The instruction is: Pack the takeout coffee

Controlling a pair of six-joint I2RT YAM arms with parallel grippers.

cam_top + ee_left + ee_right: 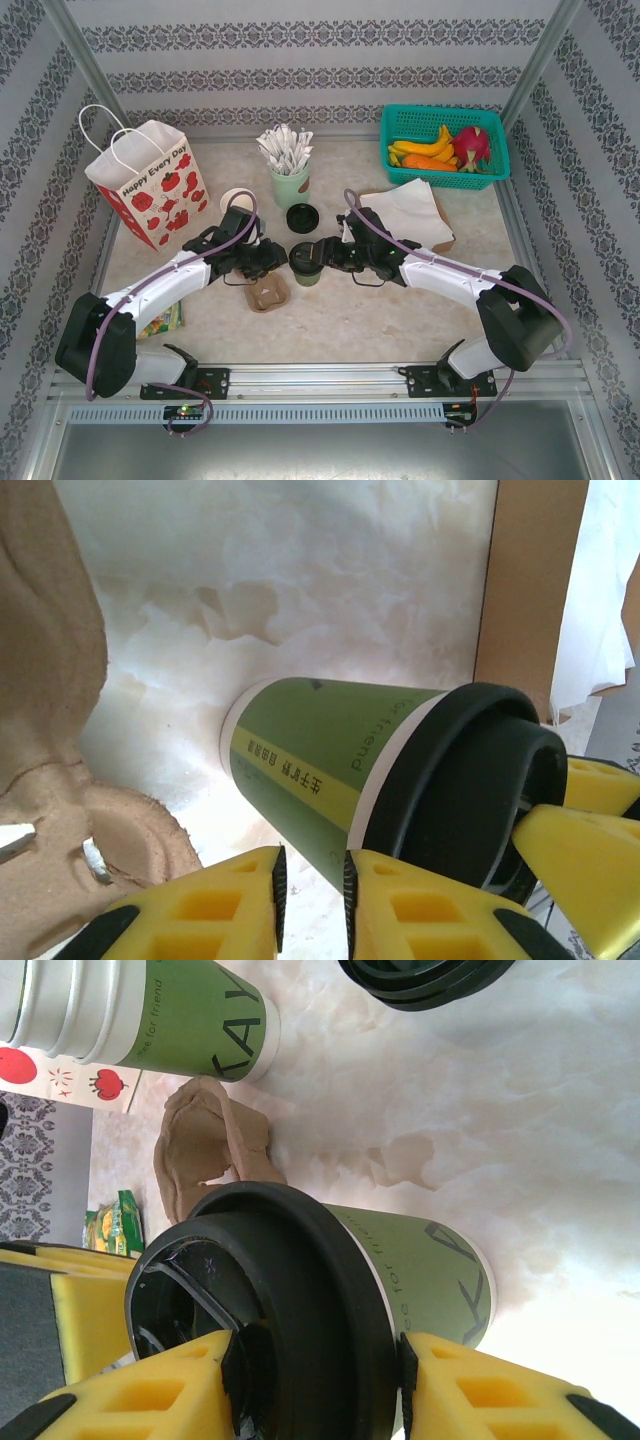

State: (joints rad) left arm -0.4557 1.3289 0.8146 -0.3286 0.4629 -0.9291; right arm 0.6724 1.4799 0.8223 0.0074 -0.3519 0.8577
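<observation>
Count for you: one lidded coffee cup [305, 263] stands mid-table [350, 325], just beside one cardboard tray [268, 292]. Behind it are one cup stack [236, 203], one lid stack [302, 217], and one mint cup [290, 187] holding paper sticks. One gift bag [150, 190] stands at far left, and one basket [415, 125] holds fruit [440, 150]. The right gripper [315, 1370] clamps the coffee cup's lid. The left gripper [310, 890] is narrowed to a slit at the cup wall, and you cannot tell whether it grips. Bare table lies toward the near edge.

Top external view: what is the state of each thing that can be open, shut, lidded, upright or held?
takeout coffee: upright, black lid on.
right claw: shut on the black lid.
left claw: narrow gap, grip unclear.
paper bag: upright, mouth open.
cup stack: upright, no lid.
</observation>
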